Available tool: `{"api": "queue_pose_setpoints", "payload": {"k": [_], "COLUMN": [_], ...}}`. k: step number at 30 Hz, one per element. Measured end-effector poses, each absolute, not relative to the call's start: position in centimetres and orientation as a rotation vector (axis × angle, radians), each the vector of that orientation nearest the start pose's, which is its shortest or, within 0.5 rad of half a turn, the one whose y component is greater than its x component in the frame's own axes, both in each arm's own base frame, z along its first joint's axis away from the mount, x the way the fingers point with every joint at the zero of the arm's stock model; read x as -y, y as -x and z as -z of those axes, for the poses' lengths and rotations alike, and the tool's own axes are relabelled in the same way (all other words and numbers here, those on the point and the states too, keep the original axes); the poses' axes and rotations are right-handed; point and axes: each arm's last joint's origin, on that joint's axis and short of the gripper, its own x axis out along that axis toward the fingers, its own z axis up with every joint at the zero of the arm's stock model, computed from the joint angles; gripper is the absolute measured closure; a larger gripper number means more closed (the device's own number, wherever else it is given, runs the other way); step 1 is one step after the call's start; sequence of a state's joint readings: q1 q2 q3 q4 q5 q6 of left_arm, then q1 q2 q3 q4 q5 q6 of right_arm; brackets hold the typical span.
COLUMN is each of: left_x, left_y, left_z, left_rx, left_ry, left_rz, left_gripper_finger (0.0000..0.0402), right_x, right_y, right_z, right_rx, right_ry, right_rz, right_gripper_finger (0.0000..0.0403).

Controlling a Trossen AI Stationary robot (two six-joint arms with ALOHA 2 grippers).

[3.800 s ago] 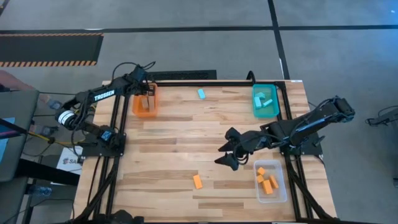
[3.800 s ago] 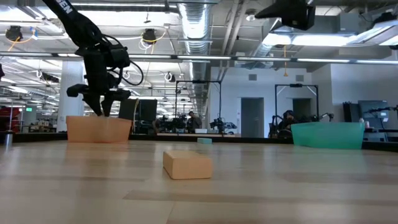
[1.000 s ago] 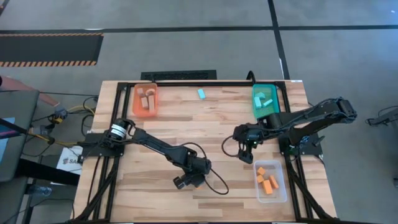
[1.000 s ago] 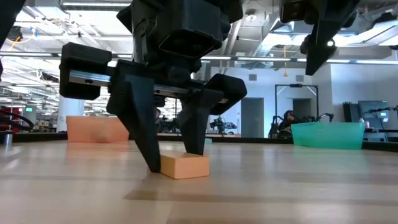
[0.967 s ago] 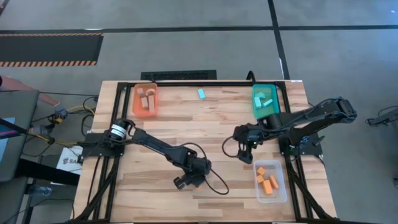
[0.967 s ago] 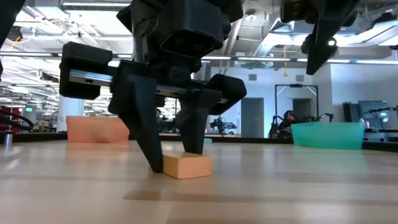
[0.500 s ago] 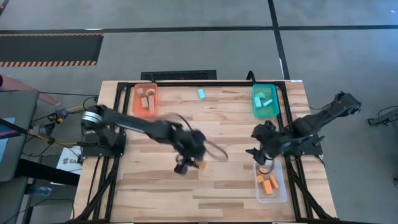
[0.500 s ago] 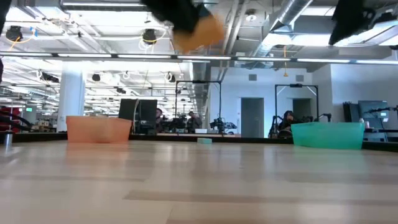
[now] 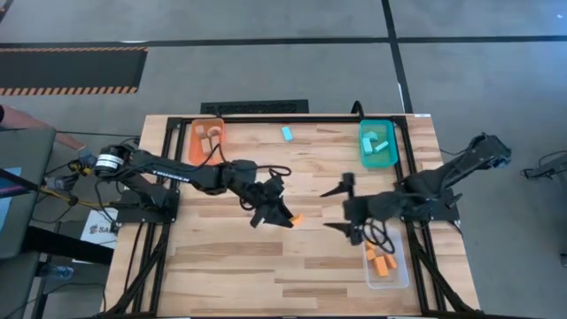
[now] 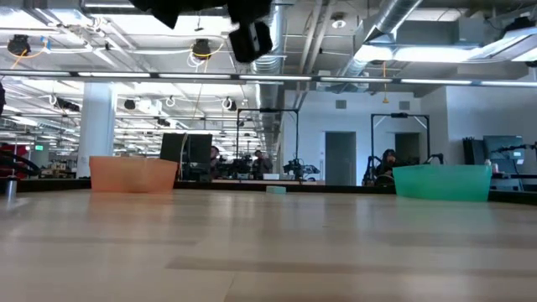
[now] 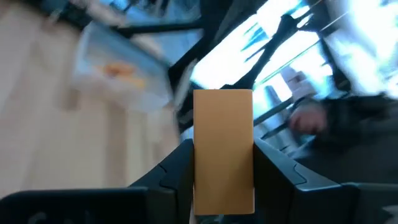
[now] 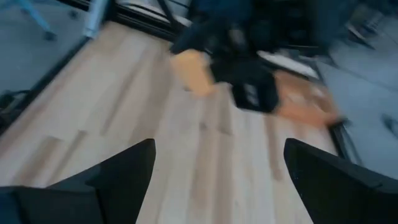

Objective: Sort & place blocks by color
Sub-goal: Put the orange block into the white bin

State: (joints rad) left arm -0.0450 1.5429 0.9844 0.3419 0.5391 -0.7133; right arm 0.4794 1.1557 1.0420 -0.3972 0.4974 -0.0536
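Observation:
An orange block (image 11: pixel 222 149) is lifted above the table's middle, with my left gripper (image 9: pixel 288 215) shut on it. My right gripper (image 9: pixel 341 209) stands open just to the block's right, its fingers spread wide and pointing toward the table's left, nothing between them. In the right wrist view the left gripper (image 12: pixel 249 84) and the orange block (image 12: pixel 194 71) show ahead. A light blue block (image 9: pixel 287 133) lies flat on the table near the far edge. My left gripper pinches the orange block's two long sides (image 11: pixel 200 174) between its two fingers (image 11: pixel 177 171). The fingers lie along the block and reach nearly level toward the table's right. The block's free end sticks out ahead of the fingertips, and the block hangs clear of the table.
An orange tray (image 9: pixel 206 142) with pale wood blocks stands at the far left. A teal tray (image 9: pixel 376 144) with light blue blocks is at the far right. A clear tray (image 9: pixel 400 266) with orange blocks sits at the near right, beside the right arm.
My left gripper has shut on the orange block where it lay near the table's front, lifted it clear and carried it up and toward the far right. Its wrist has rolled and tipped from pointing down to nearly level. My right gripper has swung round to point left, staying open.

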Motion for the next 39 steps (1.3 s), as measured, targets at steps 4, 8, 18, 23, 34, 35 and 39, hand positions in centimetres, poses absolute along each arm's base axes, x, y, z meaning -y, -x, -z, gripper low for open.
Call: {"api": "queue_pose_setpoints", "payload": {"k": [4, 8, 18, 23, 34, 35, 39], "left_x": [3.0, 2.9, 2.9, 2.9, 2.4, 2.3, 2.4], "left_y": [-34.2, -34.2, -34.2, -34.2, -34.4, -34.4, -34.3], "left_z": [-27.6, -27.7, -27.4, -27.4, -28.0, -28.0, -27.7], "left_rx": [-0.360, -0.363, -0.390, -0.386, -0.328, -0.333, -0.362], "left_ry": [0.791, 0.816, 0.837, 0.850, 0.909, 0.912, 0.929], "left_rz": [0.527, 0.527, 0.514, 0.494, 0.460, 0.457, 0.442], "left_gripper_finger": [0.0294, 0.0291, 0.0292, 0.0291, 0.0291, 0.0292, 0.0293], "right_x": [-10.1, -9.3, -7.9, -7.4, -7.4, -7.4, -7.3], "right_y": [-24.8, -26.6, -28.3, -28.5, -29.7, -29.7, -29.7], "right_z": [-32.7, -32.0, -32.8, -33.0, -31.5, -31.5, -32.2], "right_rx": [-0.399, -0.383, -0.238, -0.209, -0.260, -0.257, -0.206], "right_ry": [0.290, 0.251, 0.339, 0.319, 0.310, 0.310, 0.309], "right_rz": [-0.137, -0.207, -0.261, -0.281, -0.336, -0.334, -0.302], "right_gripper_finger": [0.0025, 0.0025, 0.0028, 0.0058, 0.0112, 0.0112, 0.0113]}}
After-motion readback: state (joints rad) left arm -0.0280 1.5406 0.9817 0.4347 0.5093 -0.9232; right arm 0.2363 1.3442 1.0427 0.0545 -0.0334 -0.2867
